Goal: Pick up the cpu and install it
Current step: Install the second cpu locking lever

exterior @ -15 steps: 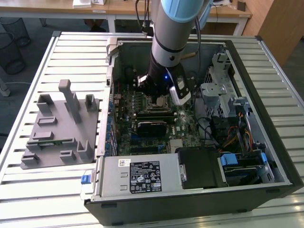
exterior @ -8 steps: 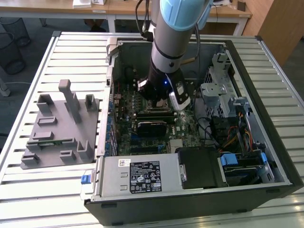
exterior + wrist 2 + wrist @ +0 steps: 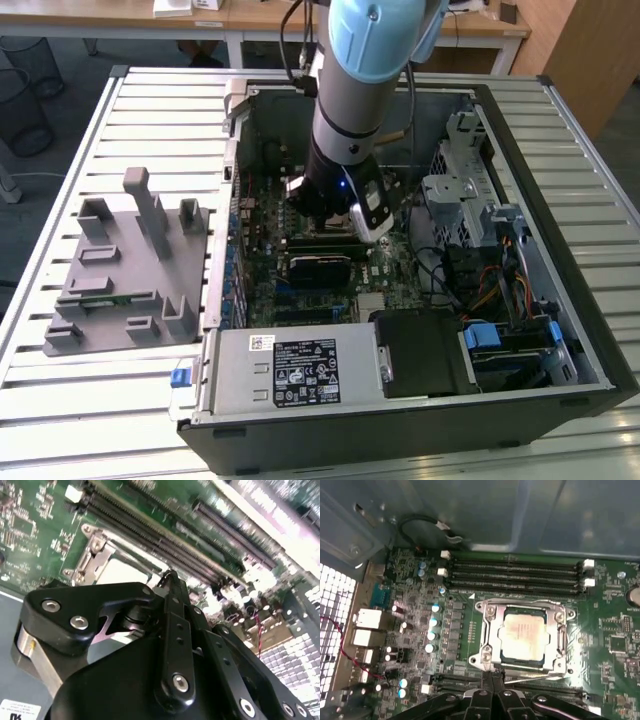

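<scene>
Exterior view: the arm [image 3: 350,110] is lowered steeply from the top centre of the frame into the open case [image 3: 520,300].
The gripper [image 3: 492,677] is seen in the first wrist view with its fingertips pressed together, nothing pinched, just beside the socket [image 3: 490,647] frame's edge. The cpu [image 3: 524,636] is seated in that socket on the motherboard [image 3: 615,645], right of centre, below the memory slots [image 3: 515,572].
</scene>
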Available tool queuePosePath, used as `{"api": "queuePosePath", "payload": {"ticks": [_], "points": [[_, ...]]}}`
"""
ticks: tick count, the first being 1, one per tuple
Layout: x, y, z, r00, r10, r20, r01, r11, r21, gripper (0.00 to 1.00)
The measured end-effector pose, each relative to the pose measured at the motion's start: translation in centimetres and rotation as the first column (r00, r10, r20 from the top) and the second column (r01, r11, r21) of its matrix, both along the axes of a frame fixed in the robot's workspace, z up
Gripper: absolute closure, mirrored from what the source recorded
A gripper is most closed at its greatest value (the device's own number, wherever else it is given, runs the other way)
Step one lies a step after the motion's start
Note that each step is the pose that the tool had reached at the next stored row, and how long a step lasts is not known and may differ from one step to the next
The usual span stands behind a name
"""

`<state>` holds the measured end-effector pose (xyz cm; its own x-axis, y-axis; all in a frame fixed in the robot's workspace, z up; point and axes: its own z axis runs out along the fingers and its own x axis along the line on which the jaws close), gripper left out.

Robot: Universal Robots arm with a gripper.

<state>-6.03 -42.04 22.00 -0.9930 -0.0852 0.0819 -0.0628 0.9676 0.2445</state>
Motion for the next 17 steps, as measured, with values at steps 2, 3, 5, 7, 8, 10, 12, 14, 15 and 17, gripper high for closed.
{"api": "queuePosePath", "payload": {"ticks": [2,3,5,7,8,10,12,14,15,17], "points": [[0.0,-0.5,-0.21,1.0,-0.001,-0.0001,0.001,1.0,0.0002,0.89],[-0.1,-0.68,-0.33,1.0,-0.002,-0.0001,0.002,1.0,0.0002,0.89],[-0.2,-0.77,-0.56,1.0,-0.004,0.0,0.004,1.0,0.0022,0.89],[-0.3,-0.78,-0.76,1.0,-0.005,0.0,0.005,1.0,0.0057,0.89],[-0.3,-0.79,-0.79,1.0,-0.006,-0.0002,0.006,1.0,0.0076,0.89],[-0.4,-0.8,-0.75,1.0,-0.006,-0.0002,0.006,0.9999,0.0083,0.89],[-0.4,-0.8,-0.37,1.0,-0.006,-0.0001,0.006,0.9999,0.0086,0.89],[-0.4,-0.8,0.23,1.0,-0.006,-0.0003,0.006,0.9999,0.0077,0.89],[-0.4,-0.8,0.49,1.0,-0.006,-0.0003,0.006,1.0,0.007,0.89],[-0.4,-0.8,0.86,1.0,-0.006,-0.0003,0.006,1.0,0.004,0.89]]}}
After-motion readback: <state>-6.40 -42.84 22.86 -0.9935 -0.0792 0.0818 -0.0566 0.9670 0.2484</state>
